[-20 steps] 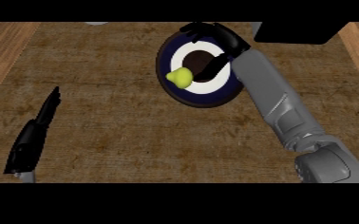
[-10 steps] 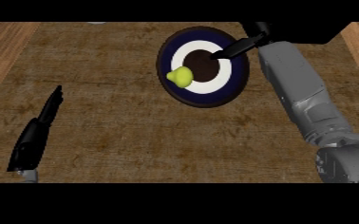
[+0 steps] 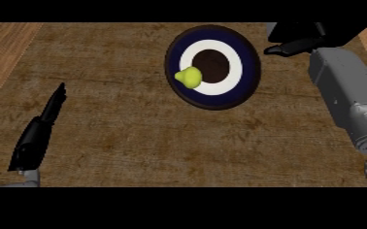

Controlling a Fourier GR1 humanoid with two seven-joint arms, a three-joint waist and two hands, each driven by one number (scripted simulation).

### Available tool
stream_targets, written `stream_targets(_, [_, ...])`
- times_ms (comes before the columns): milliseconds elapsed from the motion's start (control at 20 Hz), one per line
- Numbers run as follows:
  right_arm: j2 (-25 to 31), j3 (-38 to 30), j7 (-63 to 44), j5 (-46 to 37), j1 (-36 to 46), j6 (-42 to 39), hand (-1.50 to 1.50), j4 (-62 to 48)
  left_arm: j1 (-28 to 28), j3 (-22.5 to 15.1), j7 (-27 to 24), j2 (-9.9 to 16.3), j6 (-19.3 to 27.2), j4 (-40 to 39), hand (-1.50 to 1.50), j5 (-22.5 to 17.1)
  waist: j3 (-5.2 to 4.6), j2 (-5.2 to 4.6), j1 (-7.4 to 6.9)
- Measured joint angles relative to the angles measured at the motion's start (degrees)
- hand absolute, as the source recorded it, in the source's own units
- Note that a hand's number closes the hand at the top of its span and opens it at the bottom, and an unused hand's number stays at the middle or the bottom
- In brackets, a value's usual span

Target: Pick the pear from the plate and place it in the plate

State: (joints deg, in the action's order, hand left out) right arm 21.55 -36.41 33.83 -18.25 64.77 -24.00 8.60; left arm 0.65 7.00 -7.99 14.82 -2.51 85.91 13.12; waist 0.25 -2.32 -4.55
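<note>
Though small and probably light, pear (image 3: pixel 189 77) likely smooth, rounded, prone to rolling; lying on left part of plate (image 3: pixel 243 85). Best taken round the wide belly (not the narrow tip). Right hand (image 3: pixel 295 44) beside plate, empty, fingers seemingly relaxed; left hand (image 3: pixel 39 131) open, resting at bench edge.

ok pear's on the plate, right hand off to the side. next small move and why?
Probably draw the right hand back clear of the plate toward rest: the pear lies free on the plate's left side and the hand holds nothing.
</note>
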Motion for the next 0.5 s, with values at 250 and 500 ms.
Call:
stream_targets(250, [3.7, -0.2, 2.8, 0.2, -3.2, -3.0, -1.50, 1.0, -0.4, -0.5, -0.7, -0.3, 0.1, -0.4, 0.00, 0.5, 0.10, -0.59, -0.87])
stream_targets(500, [6.3, 0.1, 3.5, 0.0, -5.0, -3.9, -1.50, 1.8, -1.0, -0.8, -0.4, -0.5, 0.0, -0.6, 0.00, 0.5, 0.19, -0.90, -1.44])
